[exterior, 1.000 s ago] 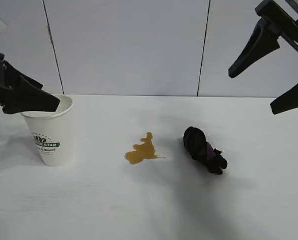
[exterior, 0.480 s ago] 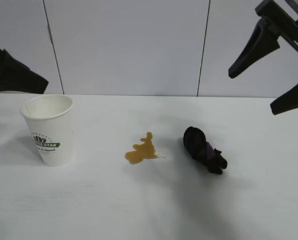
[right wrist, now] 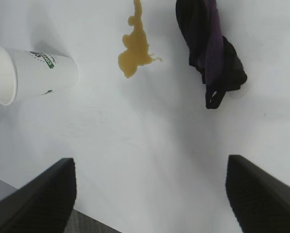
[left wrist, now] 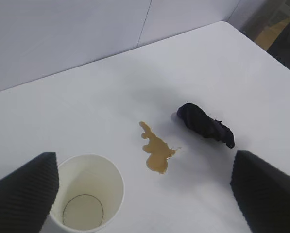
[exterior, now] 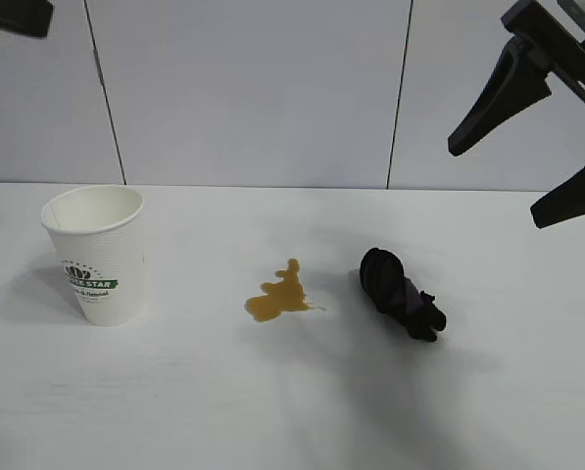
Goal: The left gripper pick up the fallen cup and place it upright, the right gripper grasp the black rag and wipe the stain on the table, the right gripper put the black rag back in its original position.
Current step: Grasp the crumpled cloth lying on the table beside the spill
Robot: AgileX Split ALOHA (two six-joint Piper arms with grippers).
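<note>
The paper cup (exterior: 96, 255) stands upright on the white table (exterior: 272, 411) at its left side, mouth up and empty, so the first part of the job looks done. The left gripper (left wrist: 145, 194) is up high and clear of the cup, its fingers (left wrist: 23, 194) spread wide with nothing between them; in the exterior view only a dark corner of it shows at the top left.

The step in hand is the right arm's: take the black rag (exterior: 402, 294). The right gripper (exterior: 527, 157) hangs high at the right, jaws released and well apart, holding nothing. The rag lies bunched in an elongated heap just to the right of the stain (exterior: 277, 294), near it but not touching, with a purplish fold showing along its length.

To do this well, I would bring the gripper down over the thick middle of the heap — not the thin tail at its near end — and straddle it across its short width, so the fingers gather several folds at once. The tips should go down to the table before closing, or the cloth may slip out in a single layer. Approach from the side away from the amber puddle, so nothing drags through the liquid early. The cup is well apart from both and should not be in the way.
</note>
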